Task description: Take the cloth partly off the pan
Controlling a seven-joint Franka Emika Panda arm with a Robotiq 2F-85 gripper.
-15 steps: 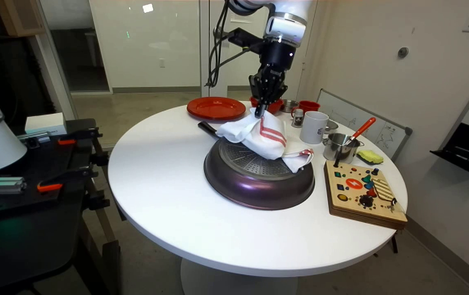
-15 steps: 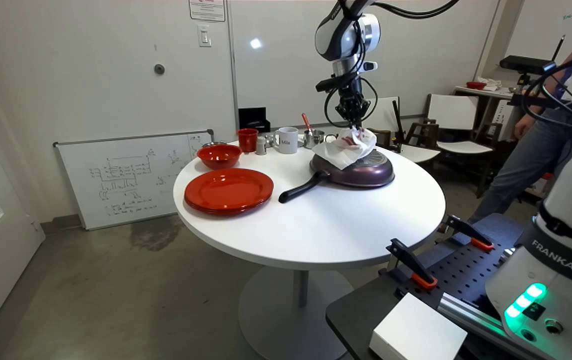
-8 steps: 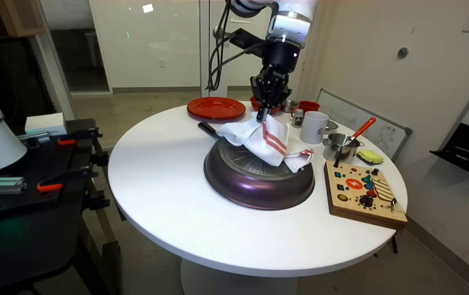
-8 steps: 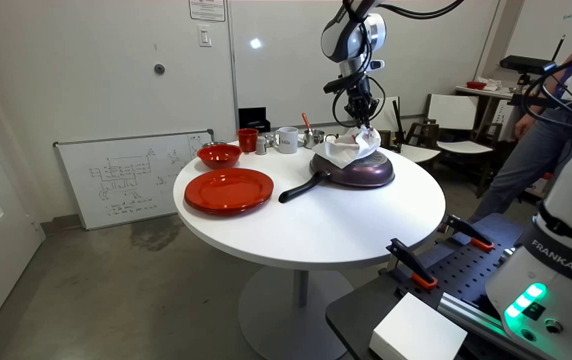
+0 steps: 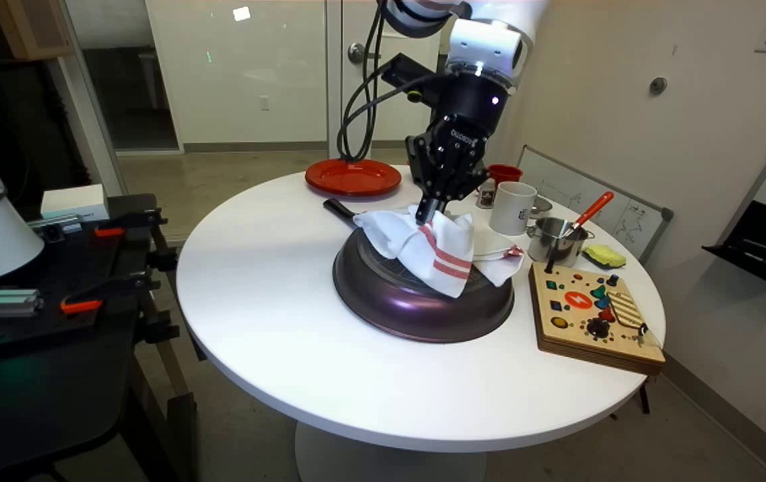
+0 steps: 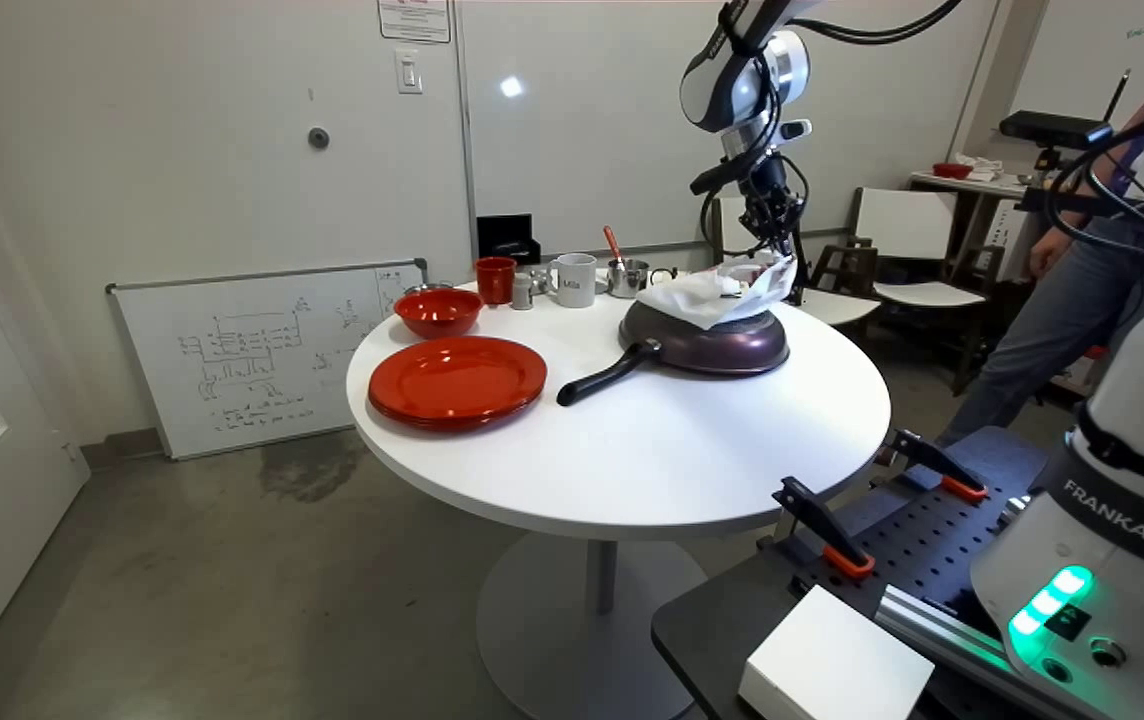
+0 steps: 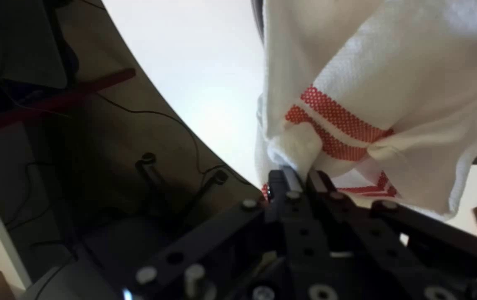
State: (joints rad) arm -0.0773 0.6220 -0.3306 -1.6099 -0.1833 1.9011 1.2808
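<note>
The white cloth with red stripes (image 5: 448, 260) lies bunched on the upturned base of the dark purple pan (image 5: 416, 318). Both also show in an exterior view, the cloth (image 6: 700, 298) over the pan (image 6: 717, 348) with its black handle (image 6: 607, 380) pointing outward. My gripper (image 5: 428, 211) is shut on a pinched fold of the cloth just above the pan. In the wrist view the fingertips (image 7: 303, 177) close on a cloth fold, and the cloth (image 7: 413, 79) hides nearly all of the pan. Part of the cloth hangs over the pan's side by the wooden board.
The round white table (image 5: 269, 301) also holds red plates (image 6: 457, 380), a red bowl (image 6: 439, 312), a red mug (image 6: 496, 280), a white mug (image 5: 513, 207), a steel pot (image 5: 552, 242), a yellow sponge (image 5: 604, 256) and a wooden board with knobs (image 5: 594, 318) close beside the pan.
My gripper has shifted across the pan, rightward in an exterior view, and leans more. The held cloth has moved with it; its striped flap hangs further over the base and the right corner sits further right.
</note>
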